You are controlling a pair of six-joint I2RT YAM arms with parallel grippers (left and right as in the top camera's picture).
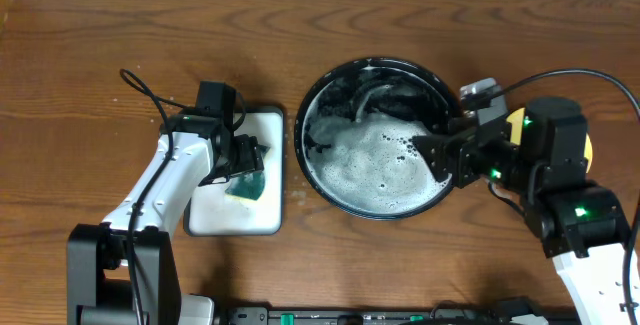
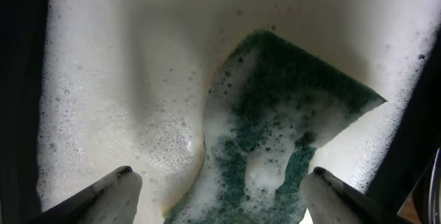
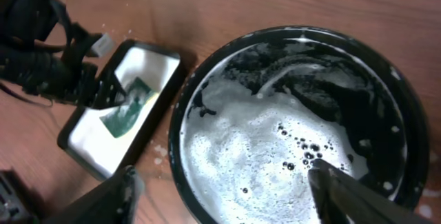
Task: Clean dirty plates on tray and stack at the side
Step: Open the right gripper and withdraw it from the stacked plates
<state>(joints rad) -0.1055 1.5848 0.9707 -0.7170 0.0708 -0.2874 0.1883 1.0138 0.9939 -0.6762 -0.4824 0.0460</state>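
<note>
Black tray [image 1: 372, 61], foam-filled, mid-worktop [image 1: 100, 45]. Right pincer [image 1: 428, 155] spread wide at its right rim. Left pincer [image 1: 245, 160] spread above soapy green sponge [image 2: 289, 127] in white tray [image 1: 215, 215].

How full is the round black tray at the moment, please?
Partly full: white suds cover most of the floor of the black tray and lie below its rim.

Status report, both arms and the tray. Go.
Left gripper open over green sponge. Right gripper open, empty, above black tray. Foam fills it; no plate clearly visible.
</note>
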